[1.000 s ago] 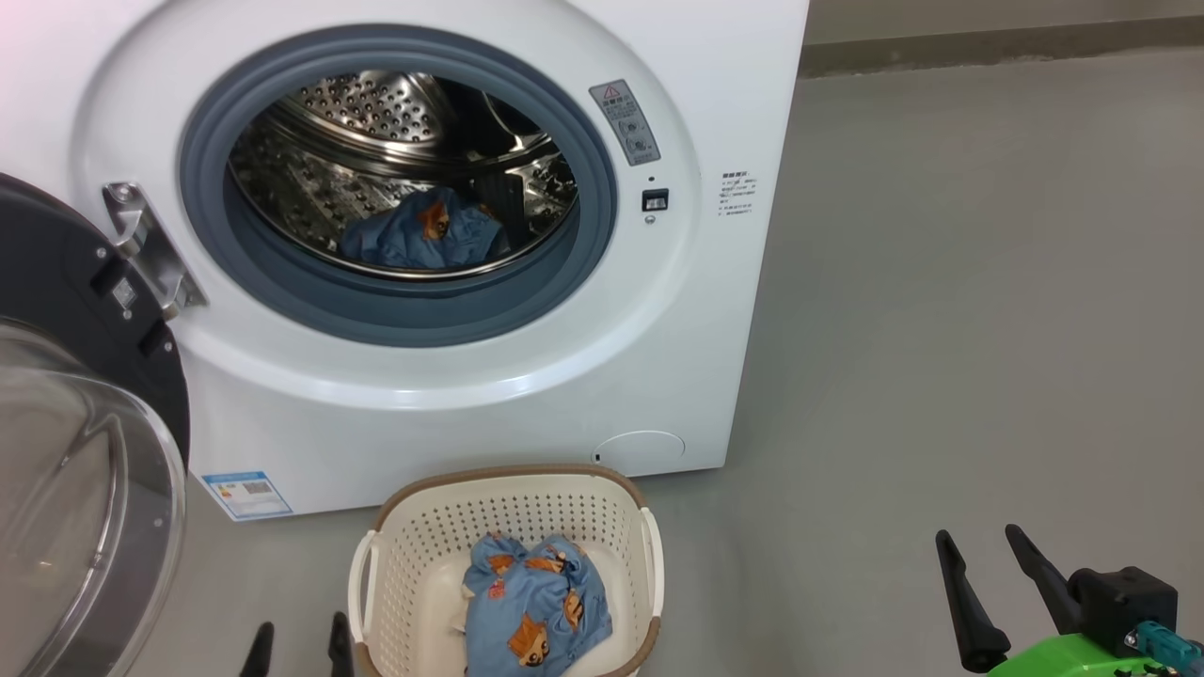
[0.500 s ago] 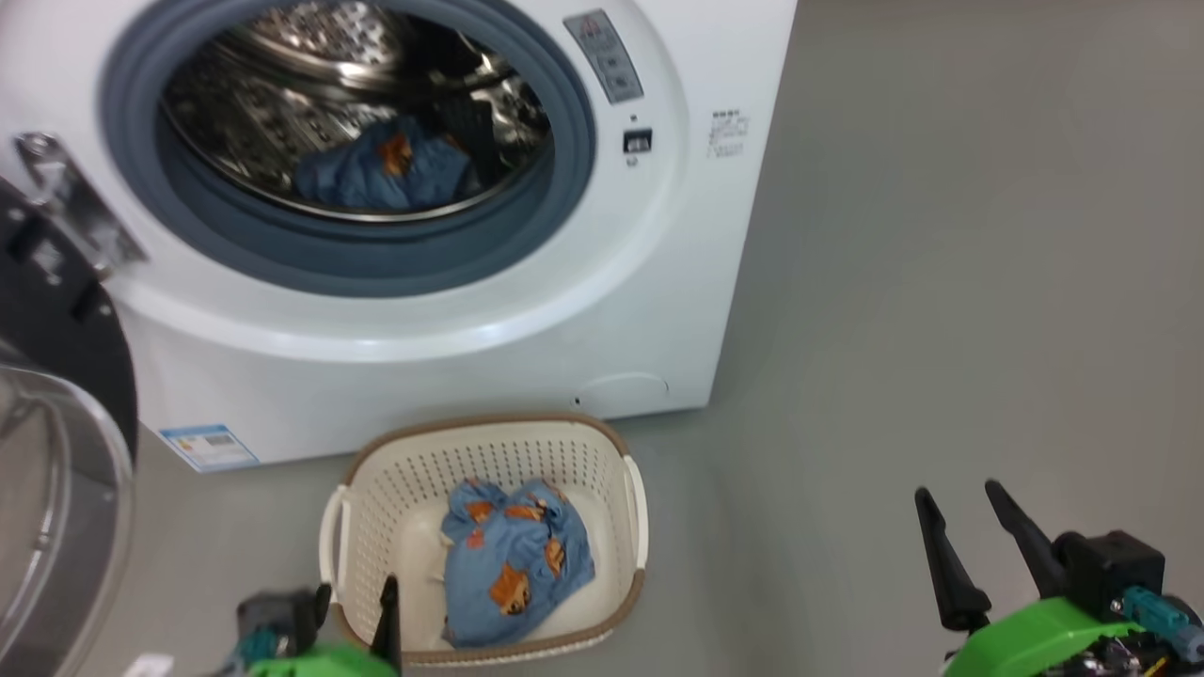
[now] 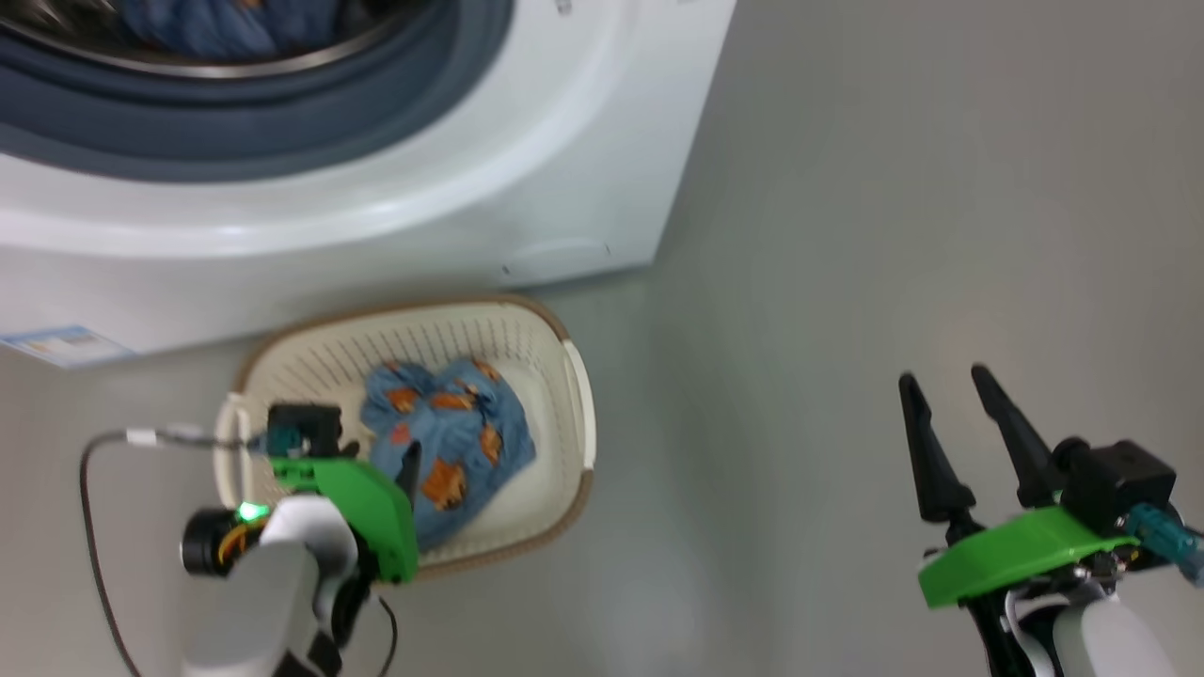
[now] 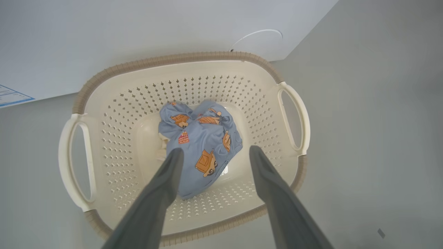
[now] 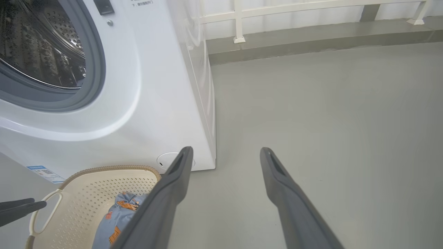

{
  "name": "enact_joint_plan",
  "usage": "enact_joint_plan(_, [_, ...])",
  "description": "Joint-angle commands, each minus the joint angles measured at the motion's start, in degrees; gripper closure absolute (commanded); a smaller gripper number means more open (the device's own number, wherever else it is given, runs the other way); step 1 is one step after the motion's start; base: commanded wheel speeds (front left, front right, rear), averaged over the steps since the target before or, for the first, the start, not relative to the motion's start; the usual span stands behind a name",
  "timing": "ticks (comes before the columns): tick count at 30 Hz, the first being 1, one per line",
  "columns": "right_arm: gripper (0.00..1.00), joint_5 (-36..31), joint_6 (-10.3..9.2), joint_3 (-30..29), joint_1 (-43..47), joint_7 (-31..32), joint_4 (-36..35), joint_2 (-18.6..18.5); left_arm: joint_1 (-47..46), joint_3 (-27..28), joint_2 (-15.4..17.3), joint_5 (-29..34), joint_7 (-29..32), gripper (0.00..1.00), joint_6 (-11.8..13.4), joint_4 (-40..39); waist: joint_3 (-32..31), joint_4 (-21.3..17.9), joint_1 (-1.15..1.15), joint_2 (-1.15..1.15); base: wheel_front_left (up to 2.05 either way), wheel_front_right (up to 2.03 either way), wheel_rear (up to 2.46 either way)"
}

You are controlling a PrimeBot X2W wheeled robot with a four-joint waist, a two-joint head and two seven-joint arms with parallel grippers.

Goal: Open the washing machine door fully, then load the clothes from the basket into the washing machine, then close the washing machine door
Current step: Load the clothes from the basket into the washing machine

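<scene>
One white washer (image 3: 527, 160) stands behind, blue cloth (image 3: 188, 28) in its drum. Just before it on the grey floor (image 3: 847, 235) sits the basket (image 4: 180, 58), clothes (image 4: 200, 138) bunched inside. Left gripper (image 4: 215, 151) hangs over them, fingers spread, grasping nothing. Right gripper (image 3: 942, 376), well apart over the floor, is likewise released and holds nothing.

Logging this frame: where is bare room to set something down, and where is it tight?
Free: the grey floor right of the washing machine and the basket, out to the open right gripper; also bare basket bottom around the clothes. Crowded: the strip between basket rim and machine front, and above the clothes, where the open left gripper hangs.
</scene>
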Motion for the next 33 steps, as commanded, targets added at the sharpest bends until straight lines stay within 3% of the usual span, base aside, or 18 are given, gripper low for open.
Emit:
enact_joint_plan(1, [0.0, 0.66, 0.25, 1.58, -1.77, -0.95, -1.06, -0.45, -2.05, 1.38, 1.18, 0.06, 0.28, 0.0, -0.23, 0.53, 9.61, -4.24, -0.01, 0.0, 0.0, 0.0, 0.0])
enact_joint_plan(6, [0.0, 2.69, 0.25, 3.05, -5.09, -3.31, 0.46, -0.43, -9.08, 2.07, 1.64, -0.97, 1.58, 0.0, -0.86, 7.39, 16.58, -5.79, -0.01, 0.0, 0.0, 0.0, 0.0])
enact_joint_plan(13, [0.0, 5.08, 0.25, 5.77, -9.21, -6.31, 2.28, -0.42, -17.34, 3.64, 3.03, -2.67, 3.66, 0.0, 0.25, 13.33, 25.79, -7.53, -0.01, 0.0, 0.0, 0.0, 0.0])
enact_joint_plan(26, [0.0, 7.39, 0.25, 8.9, -12.83, -9.45, 4.57, -0.42, -24.27, 3.89, 6.91, -2.96, 2.68, 0.0, 3.56, 16.24, 36.6, -9.46, -0.01, 0.0, 0.0, 0.0, 0.0])
enact_joint_plan(33, [0.0, 7.4, 0.25, 9.57, -13.26, -9.8, 4.37, -0.41, -26.68, 3.96, 7.08, -3.47, 1.74, 0.0, 4.67, 16.78, 39.86, -9.22, -0.01, 0.0, 0.0, 0.0, 0.0])
